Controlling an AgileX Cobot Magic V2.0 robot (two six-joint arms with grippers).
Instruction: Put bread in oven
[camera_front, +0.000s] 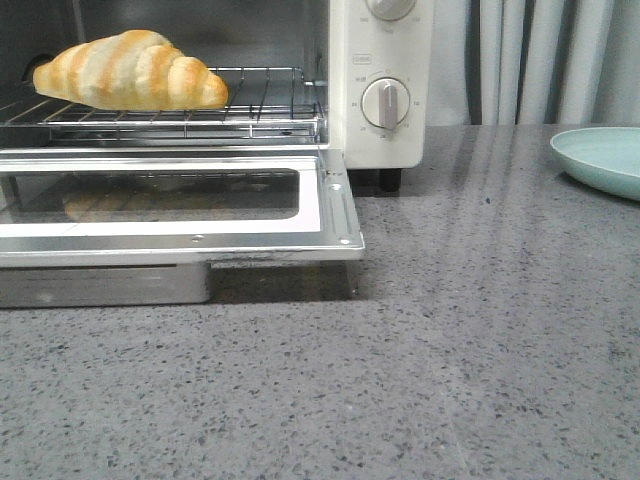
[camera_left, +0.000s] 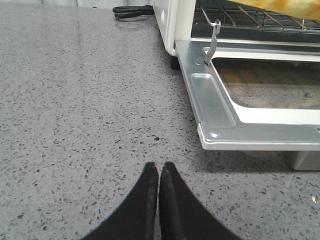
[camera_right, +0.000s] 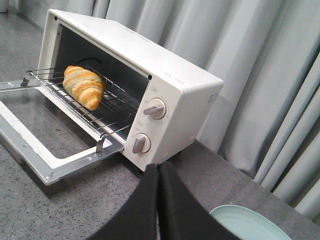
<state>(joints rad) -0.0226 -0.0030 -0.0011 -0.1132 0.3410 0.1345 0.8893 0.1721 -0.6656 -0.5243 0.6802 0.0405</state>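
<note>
In the upper left of the front view, the bread (camera_front: 130, 70) lies on the wire rack (camera_front: 255, 105) inside the oven (camera_front: 385, 90), well apart from both grippers. The left gripper (camera_left: 159, 172) is clenched with nothing in it, low over the speckled grey stone counter (camera_left: 85, 110). The right gripper (camera_right: 159, 172) is also closed and empty. The ridged roll is golden with cream stripes. The glass door (camera_front: 180, 215) lies open and flat; a mint plate (camera_front: 600, 160) sits at the right edge, with bare counter between.
</note>
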